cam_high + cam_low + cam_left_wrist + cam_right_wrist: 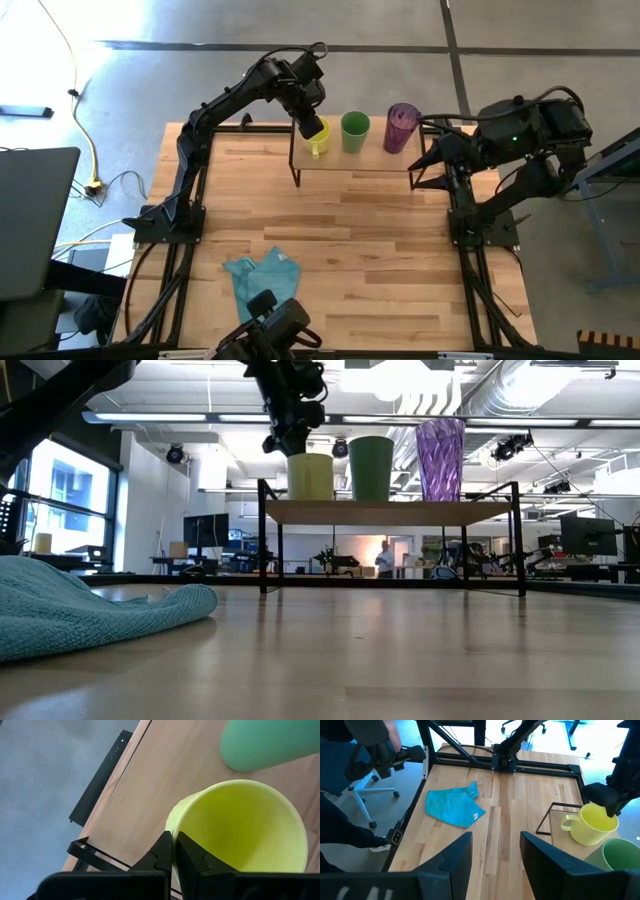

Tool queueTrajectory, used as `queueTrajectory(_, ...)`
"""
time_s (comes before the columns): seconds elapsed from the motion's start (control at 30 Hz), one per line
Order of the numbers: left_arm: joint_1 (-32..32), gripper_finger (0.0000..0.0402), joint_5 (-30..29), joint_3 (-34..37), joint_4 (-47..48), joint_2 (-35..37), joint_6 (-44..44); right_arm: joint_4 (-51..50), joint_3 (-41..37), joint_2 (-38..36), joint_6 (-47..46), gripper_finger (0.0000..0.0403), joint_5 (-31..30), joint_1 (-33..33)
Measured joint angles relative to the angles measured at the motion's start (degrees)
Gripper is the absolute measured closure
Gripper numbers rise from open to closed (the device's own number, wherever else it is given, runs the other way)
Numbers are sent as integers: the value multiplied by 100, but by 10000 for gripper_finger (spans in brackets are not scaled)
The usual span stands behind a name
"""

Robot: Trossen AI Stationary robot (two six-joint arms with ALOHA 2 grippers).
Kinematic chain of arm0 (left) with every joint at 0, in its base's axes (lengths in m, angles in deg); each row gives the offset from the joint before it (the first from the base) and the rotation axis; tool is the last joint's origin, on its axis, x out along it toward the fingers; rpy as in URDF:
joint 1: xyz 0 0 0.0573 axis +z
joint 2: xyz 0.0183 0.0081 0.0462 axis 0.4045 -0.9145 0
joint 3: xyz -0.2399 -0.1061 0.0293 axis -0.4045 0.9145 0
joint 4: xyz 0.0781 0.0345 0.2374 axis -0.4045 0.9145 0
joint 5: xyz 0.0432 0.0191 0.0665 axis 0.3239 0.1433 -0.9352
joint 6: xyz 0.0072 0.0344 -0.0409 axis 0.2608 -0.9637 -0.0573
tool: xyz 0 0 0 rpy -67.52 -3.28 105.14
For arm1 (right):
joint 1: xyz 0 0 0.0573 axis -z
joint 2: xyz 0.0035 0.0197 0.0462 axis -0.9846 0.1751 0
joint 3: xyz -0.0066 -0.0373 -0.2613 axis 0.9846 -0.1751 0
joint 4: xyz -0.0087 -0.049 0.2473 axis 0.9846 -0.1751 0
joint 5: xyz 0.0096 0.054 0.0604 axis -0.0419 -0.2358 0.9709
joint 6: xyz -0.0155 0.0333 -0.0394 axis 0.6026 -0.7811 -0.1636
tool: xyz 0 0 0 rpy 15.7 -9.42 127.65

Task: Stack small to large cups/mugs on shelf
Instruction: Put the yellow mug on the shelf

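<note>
Mug [318,137], yellow, stands upright on the shelf [355,160] at its left end, mouth up, long axis vertical. Left gripper [174,857] is on it from above: the fingers [162,855] pinch the rim wall, one outside, one inside the bowl, close together with only the wall between them. A rim pinch suits a vessel being set down or steadied from the top; the base looks seated on the board in the low view, so my guess is placement is done or nearly so and letting go comes next.

Handle [568,824] sticks out sideways toward the front of the worktop, seen best from the right wrist. It points away from the neighbour, so it does not crowd the row.

Green cup [355,130] stands just beside the mug, upright, mouth up. Purple tumbler [402,127] stands next, near the shelf's right end, upright, tallest of the three. Left to right the row runs short, middle, tall, which is the order asked for, so the sorting looks almost finished.

Right gripper [495,857] waits off the shelf's right end, near the tumbler but apart from it, fingers spread and holding nothing.

Nearer the front of the worktop [380,250] lies a teal cloth [262,275], crumpled, well apart from the shelf. A person [385,558] stands far back in the room, no part in this
</note>
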Motion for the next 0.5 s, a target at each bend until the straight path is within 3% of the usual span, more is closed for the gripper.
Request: queueTrajectory(0.5, 0, 386, -24, 0, -108, 0, -24, -4, 0, 1, 109, 247, 0, 4)
